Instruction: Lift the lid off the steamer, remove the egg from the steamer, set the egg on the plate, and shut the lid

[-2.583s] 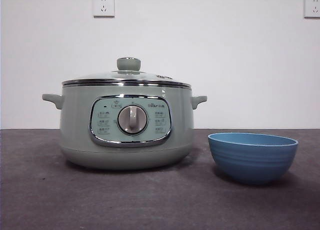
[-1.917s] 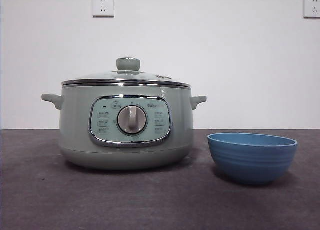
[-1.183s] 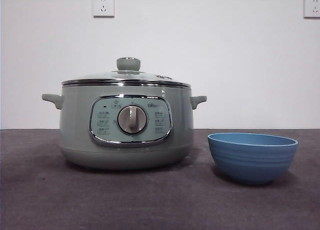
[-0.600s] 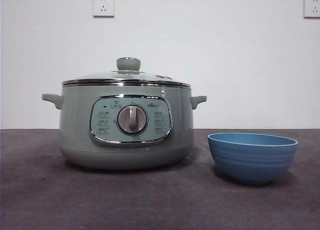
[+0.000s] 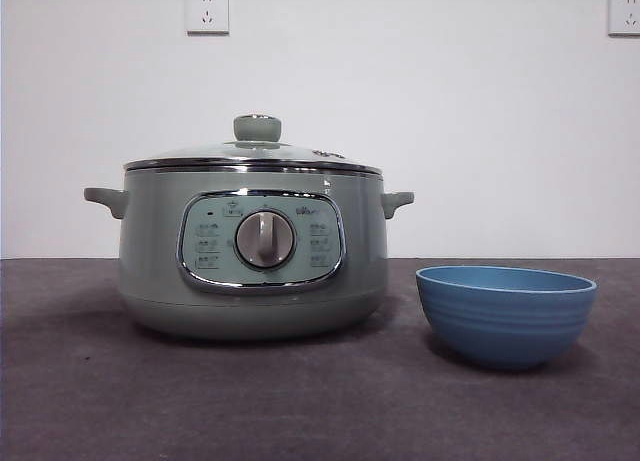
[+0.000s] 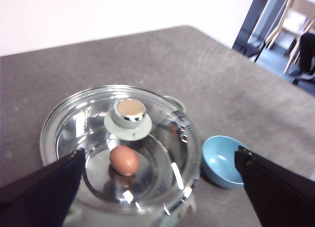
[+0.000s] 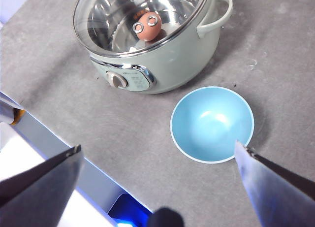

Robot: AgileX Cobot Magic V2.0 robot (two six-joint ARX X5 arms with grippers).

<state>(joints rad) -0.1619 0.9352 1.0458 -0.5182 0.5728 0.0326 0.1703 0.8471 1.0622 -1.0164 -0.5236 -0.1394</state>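
Nothing has moved; only wrist views reveal the egg (image 6: 124, 159) under the lid (image 6: 129, 119), both grippers spread wide above.

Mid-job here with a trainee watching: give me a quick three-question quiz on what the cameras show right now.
1. True or false: the lid sits on the steamer.
2. Where is the egg? A) in the plate B) inside the steamer, under the lid C) on the table
3. Fill in: the plate holds ____.

Key
1. True; the left gripper and right gripper are both open, holding nothing.
2. B
3. Nothing
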